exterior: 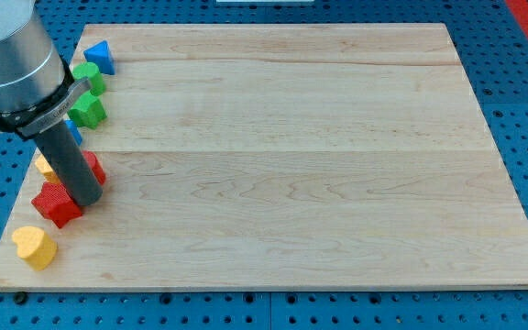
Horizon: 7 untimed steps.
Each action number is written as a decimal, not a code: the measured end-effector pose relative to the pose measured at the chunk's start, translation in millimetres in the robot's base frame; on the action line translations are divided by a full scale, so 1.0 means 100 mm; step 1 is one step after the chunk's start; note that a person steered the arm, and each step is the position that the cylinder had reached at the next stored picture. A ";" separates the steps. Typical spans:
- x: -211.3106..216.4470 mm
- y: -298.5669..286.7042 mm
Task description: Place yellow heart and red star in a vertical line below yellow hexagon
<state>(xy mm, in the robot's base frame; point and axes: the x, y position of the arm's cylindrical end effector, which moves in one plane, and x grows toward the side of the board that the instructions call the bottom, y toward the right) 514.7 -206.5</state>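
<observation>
Down at the view's lower left, the yellow heart [34, 246] lies near the table [282, 137] corner, just below the red star [56, 204]. The star sits touching or almost touching my tip [86, 199], which stands at its right side. Above the star, a yellow block [44, 166], most likely the hexagon, shows only as a sliver behind the rod. Another red block [95, 168] peeks out at the rod's right; shape unclear.

Handling, by judgement: both pieces look like small, rigid, light blocks on smooth wood. Should slide easily, not tip, nothing fragile. No pincer on this rig, so no spread or pinch to report; contact is push only.
- Heart: push on a flat or lobed flank, through its middle, or it will spin off the tip.
- Star: points make it prone to rotate; set the tip into a notch between two points.
- Short nudges are safer than long shoves, since light blocks run off line.

Farther up the left edge: two green blocks [88, 94], one above the other, a blue block [99, 57] at the top, and a blue sliver [74, 134] beside the rod. The column is crowded, so stray contact is a risk.
</observation>
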 end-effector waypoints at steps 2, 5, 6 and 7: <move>0.16 -0.04; -0.09 -0.13; -0.17 -0.27; -0.36 -0.19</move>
